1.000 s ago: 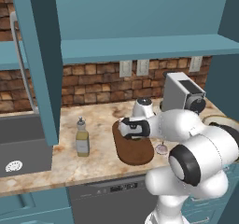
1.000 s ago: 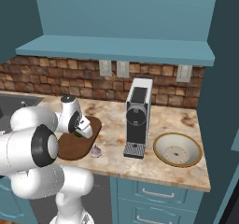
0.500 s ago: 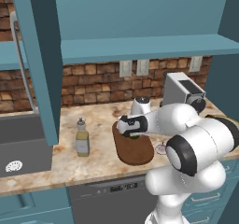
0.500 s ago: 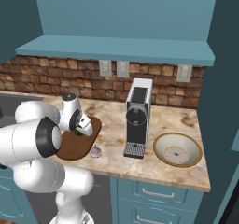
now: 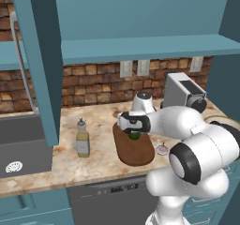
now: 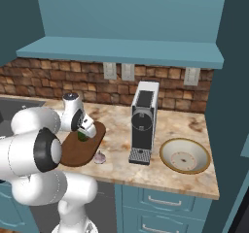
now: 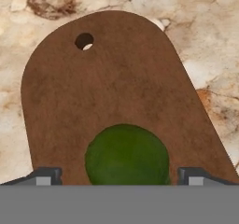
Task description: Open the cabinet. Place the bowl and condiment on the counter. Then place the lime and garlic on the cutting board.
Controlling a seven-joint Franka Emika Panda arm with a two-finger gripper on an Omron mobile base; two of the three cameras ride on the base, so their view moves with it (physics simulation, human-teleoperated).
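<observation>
Gripper (image 7: 119, 178): low over the far end of the board, jaws spread wide and released, one tip on each side of the lime without touching it.

Lime (image 7: 127, 156): dark green, round, resting on the cutting board between the two fingertips (image 7: 45, 176).

Cutting board (image 7: 112, 87): dark brown, rounded ends, flat on the desk, a small hole near its far end.

Garlic (image 6: 99, 157): pale bulb on the desk (image 6: 170, 125), just beside the board's near right edge, off the wood.

Bottle (image 5: 82, 138): clear, yellowish liquid, grey cap, upright on the desk to the left of the board, apart from it.

Bowl (image 6: 185, 155): wide, cream inside, brown rim, on the desk at the right, beyond the coffee machine (image 6: 143, 122) from the board.

Sink (image 5: 21, 142): grey basin at far left.

Cabinet (image 5: 140, 18): teal, above the desk, its left door (image 5: 40, 60) swung open edge-on with a silver bar handle.

Brick wall (image 6: 97, 84): behind the desk, carrying pale outlets.
</observation>
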